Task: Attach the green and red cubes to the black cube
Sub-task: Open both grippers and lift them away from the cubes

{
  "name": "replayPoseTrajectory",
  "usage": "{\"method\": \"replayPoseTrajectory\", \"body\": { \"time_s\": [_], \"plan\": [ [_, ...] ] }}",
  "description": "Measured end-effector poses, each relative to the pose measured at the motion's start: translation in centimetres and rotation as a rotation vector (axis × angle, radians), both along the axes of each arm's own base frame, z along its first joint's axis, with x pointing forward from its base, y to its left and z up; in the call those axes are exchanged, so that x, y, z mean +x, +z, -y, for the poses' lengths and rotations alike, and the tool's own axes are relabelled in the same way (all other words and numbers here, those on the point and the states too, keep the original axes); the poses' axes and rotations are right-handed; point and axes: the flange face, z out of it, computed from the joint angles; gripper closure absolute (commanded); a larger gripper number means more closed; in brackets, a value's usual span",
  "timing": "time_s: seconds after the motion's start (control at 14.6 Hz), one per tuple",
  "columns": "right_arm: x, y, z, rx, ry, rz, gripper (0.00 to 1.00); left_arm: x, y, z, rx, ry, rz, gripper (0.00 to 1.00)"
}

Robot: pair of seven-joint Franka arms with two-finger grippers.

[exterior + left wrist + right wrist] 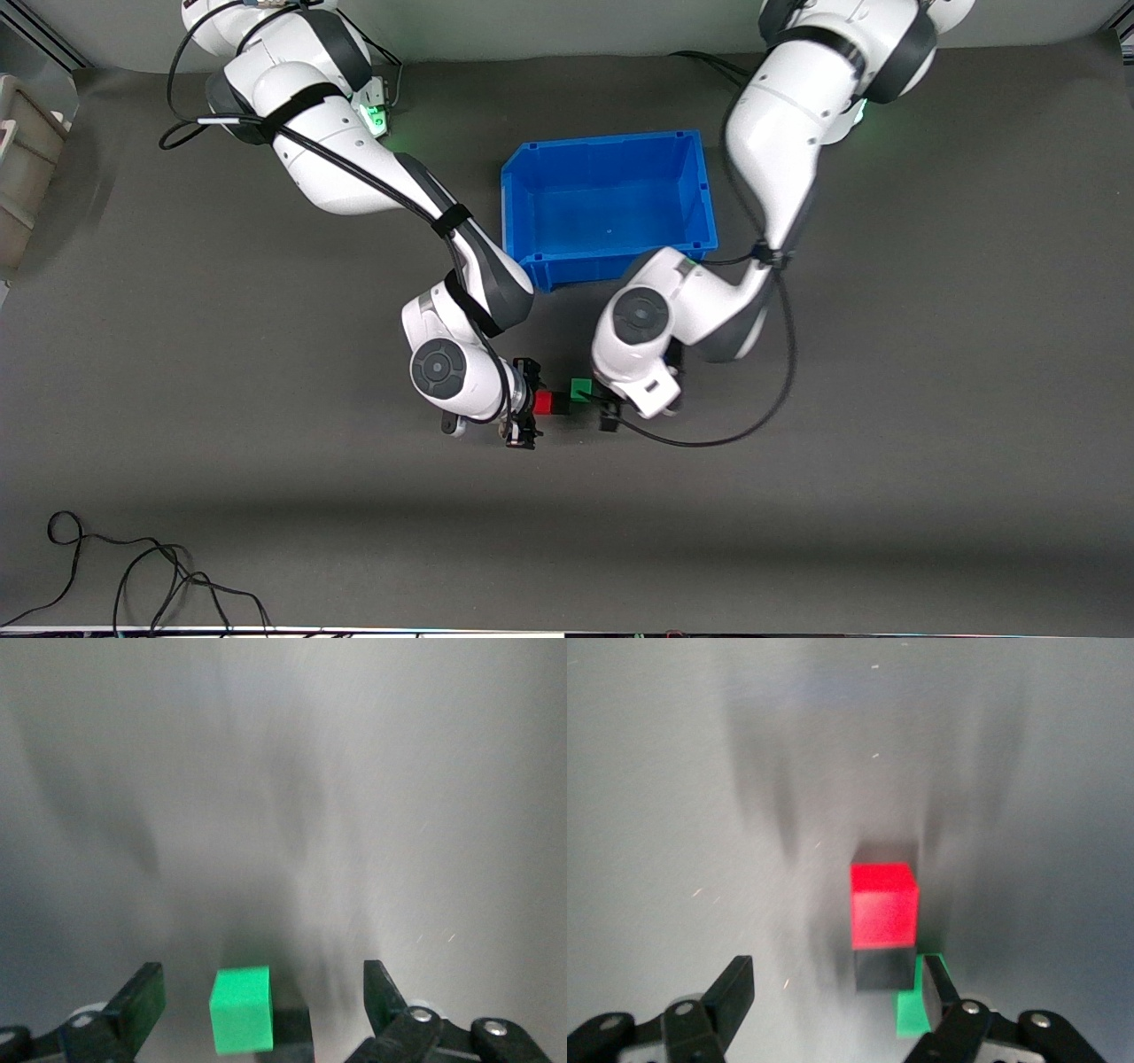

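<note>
Grey mat (930,372) under pale wall (567,22).

The bench (886,443) wears a matt dark-grey mat, the blue bin (611,206) looks like smooth, faintly glossy moulded plastic, the red cube (882,902), green cube (241,1009) and black cube (884,967) are plain matt, and the arm shells (780,142) are glossy white.

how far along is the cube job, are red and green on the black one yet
Looks essentially done: the red cube, black cube and green cube sit joined on the grey mat, with the green one out of line. Nothing is in hand: the left gripper and right gripper are both open around the cubes. What's left is drawing the arms clear.
</note>
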Motion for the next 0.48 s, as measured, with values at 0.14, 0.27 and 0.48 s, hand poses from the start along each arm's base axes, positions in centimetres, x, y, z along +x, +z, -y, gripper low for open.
{"method": "replayPoseTrajectory", "body": {
  "time_s": [0.14,0.27,0.48],
  "plan": [
    [0.1,3.4,0.3,-0.005,0.136,0.015,0.03,2.5,4.2,-5.7,0.012,-0.066,-0.007,0.0],
    [-0.2,7.7,1.2,-0.016,0.333,0.019,0.01,3.4,7.0,-11.0,0.02,-0.135,0.001,0.0],
    [-0.8,15.4,4.7,-0.022,0.565,0.017,0.0,2.3,9.6,-17.9,0.027,-0.311,-0.008,0.0]
  ]
}}
